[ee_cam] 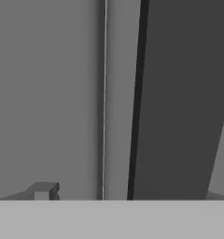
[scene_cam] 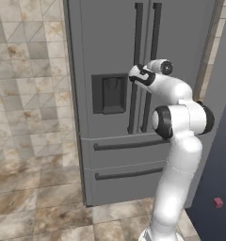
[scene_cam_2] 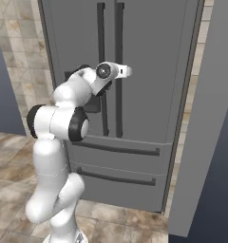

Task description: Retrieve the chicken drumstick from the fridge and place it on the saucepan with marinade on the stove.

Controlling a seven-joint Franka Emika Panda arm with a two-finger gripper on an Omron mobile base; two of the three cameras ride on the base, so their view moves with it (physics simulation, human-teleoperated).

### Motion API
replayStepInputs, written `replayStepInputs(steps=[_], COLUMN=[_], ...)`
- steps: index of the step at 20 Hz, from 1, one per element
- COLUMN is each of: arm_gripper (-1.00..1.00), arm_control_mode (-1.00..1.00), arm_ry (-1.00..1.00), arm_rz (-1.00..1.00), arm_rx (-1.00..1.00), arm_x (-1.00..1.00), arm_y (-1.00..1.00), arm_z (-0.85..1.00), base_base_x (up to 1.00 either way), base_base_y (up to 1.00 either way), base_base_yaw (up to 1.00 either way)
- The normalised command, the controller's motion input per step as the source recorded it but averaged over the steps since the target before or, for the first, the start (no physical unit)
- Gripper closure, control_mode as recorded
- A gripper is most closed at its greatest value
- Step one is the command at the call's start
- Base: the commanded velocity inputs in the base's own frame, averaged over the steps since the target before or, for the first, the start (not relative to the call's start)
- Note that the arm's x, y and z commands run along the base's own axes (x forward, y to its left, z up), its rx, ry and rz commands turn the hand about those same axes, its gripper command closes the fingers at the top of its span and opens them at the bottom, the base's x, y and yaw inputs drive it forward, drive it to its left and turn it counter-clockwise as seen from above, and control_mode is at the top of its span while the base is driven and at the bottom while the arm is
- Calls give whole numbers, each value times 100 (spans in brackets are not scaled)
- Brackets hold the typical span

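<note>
The grey French-door fridge (scene_cam: 110, 47) (scene_cam_2: 149, 71) stands shut in front of me, with its dark dispenser panel (scene_cam: 109, 93) and two lower drawers (scene_cam: 126, 162). My gripper (scene_cam_2: 128, 71) reaches the right door's long dark handle (scene_cam_2: 118, 38) at about dispenser height. In the hand view the handle (ee_cam: 179, 93) looms large and close, next to the seam between the doors. My gripper (ee_cam: 128, 193) is open: one fingertip (ee_cam: 41, 191) shows at the lower left and a second grey tip at the lower right, with the handle between them. The chicken drumstick, saucepan and stove are out of view.
A beige tiled wall (scene_cam: 30, 94) runs left of the fridge over a stone-tile floor (scene_cam: 39, 202). A tall grey side panel (scene_cam_2: 206, 142) flanks the fridge on the right. A small red cube (scene_cam: 218, 202) sits on a dark surface at lower right.
</note>
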Motion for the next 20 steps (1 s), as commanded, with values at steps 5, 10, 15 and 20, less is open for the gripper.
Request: replayStepInputs(steps=[5,10,15,20], arm_gripper=[-100,100,100,100], arm_control_mode=[-100,-100,-100,-100], arm_ry=[6,2,-4,0], arm_rz=[0,0,0,0], arm_rx=[0,0,0,2], arm_x=[93,33,-36,-70], arm_y=[-26,0,-21,-41], arm_z=[0,0,6,52], base_base_x=[0,0,0,0], base_base_y=[0,0,0,0], base_base_yaw=[0,0,0,0])
